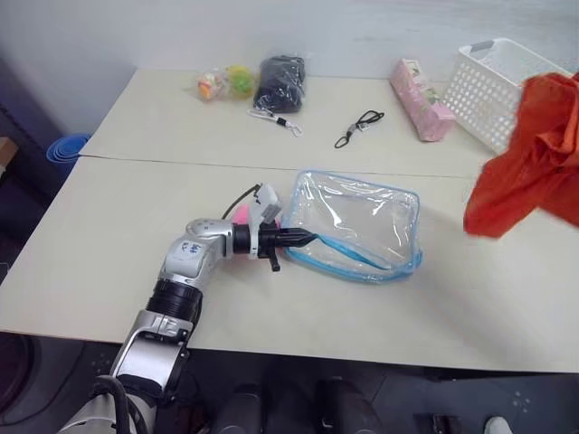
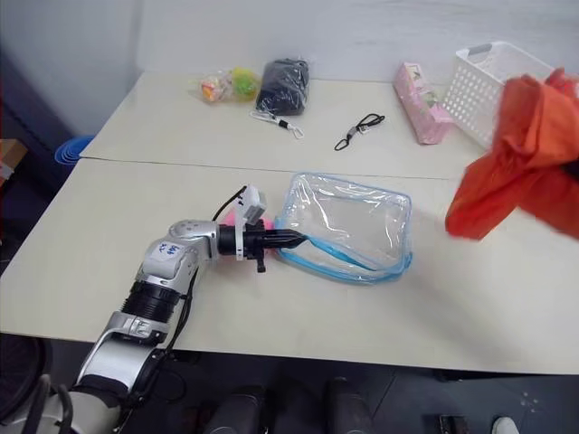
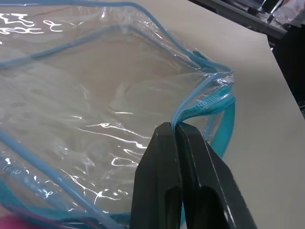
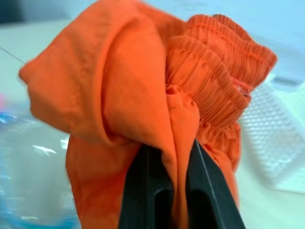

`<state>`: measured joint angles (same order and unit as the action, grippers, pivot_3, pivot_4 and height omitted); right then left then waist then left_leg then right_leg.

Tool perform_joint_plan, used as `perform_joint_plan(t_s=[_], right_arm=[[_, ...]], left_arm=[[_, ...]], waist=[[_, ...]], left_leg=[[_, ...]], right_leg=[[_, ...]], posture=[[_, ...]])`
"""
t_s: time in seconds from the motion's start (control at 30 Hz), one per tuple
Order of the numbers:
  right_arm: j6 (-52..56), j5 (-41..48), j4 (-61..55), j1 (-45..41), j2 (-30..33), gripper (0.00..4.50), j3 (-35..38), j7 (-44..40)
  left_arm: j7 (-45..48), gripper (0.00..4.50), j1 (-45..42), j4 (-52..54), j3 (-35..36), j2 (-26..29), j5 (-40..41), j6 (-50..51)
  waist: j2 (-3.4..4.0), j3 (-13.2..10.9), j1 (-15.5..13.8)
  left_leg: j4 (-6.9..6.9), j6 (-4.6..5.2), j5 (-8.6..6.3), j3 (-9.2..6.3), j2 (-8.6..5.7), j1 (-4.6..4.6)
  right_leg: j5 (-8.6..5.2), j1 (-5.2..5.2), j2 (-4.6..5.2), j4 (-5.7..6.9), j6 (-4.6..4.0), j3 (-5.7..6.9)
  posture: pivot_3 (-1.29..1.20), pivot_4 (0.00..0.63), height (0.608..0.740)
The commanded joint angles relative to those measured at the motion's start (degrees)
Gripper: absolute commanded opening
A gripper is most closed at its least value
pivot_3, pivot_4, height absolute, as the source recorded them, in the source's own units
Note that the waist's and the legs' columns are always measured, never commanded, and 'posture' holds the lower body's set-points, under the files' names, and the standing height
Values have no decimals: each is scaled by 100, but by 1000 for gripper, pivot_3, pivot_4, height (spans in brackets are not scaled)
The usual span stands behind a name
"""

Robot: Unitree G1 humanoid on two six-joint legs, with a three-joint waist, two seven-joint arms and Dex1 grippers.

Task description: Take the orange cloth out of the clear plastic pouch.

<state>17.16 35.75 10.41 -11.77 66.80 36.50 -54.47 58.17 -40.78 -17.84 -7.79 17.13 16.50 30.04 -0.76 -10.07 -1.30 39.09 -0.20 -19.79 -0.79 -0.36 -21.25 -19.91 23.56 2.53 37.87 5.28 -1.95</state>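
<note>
Orange cloth [image 1: 534, 154] bunched, aloft at right; clear plastic pouch [image 1: 362, 221] empty on table.

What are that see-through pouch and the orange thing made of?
The clear plastic pouch looks like glossy, flexible vinyl: it is transparent, creased and throws bright glints, with light blue woven-looking edging. The orange cloth seems a thin matte woven fabric, softly folded, with a gathered, stitched band, perhaps elastic.

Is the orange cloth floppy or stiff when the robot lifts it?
Probably floppy: the orange cloth droops in folds from the right pincer. It bunches between the fingers, so it seems soft and likely light.
</note>
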Motion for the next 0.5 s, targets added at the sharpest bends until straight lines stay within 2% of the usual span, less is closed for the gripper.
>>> perform_joint_plan(t_s=[0.03,0.13,0.3,0.43,0.5], right_arm=[[-2243,-1540,1266,82,-168,11,-930,-296],[-3770,-2273,2318,262,-407,11,-1564,-582],[-5209,-2711,3869,338,-581,11,-1974,-735],[-5339,-2381,4471,535,-407,11,-1808,-1440],[-5127,-2180,4618,590,-299,511,-1692,-1776]], left_arm=[[45,0,-11,209,-33,-13,46,-93],[55,0,-15,237,-71,-45,37,-100],[145,0,20,405,-145,18,37,-134],[210,0,96,527,-140,108,45,-224],[218,0,148,536,-135,143,33,-265]], waist=[[0,0,-4],[0,0,-5],[35,0,25],[34,0,79],[34,0,106]], left_leg=[[0,0,0,1,0,-1],[-1,0,0,1,0,-2],[3,0,0,29,0,5],[3,-3,2,29,5,21],[3,-3,2,29,5,21]], right_leg=[[0,1,0,-1,1,0],[1,2,0,0,1,4],[1,5,0,4,1,-17],[1,-6,-8,7,1,-21],[1,-8,-8,6,1,-21]], posture=[[0,150,740],[0,150,740],[0,150,740],[0,150,740],[0,150,740]])
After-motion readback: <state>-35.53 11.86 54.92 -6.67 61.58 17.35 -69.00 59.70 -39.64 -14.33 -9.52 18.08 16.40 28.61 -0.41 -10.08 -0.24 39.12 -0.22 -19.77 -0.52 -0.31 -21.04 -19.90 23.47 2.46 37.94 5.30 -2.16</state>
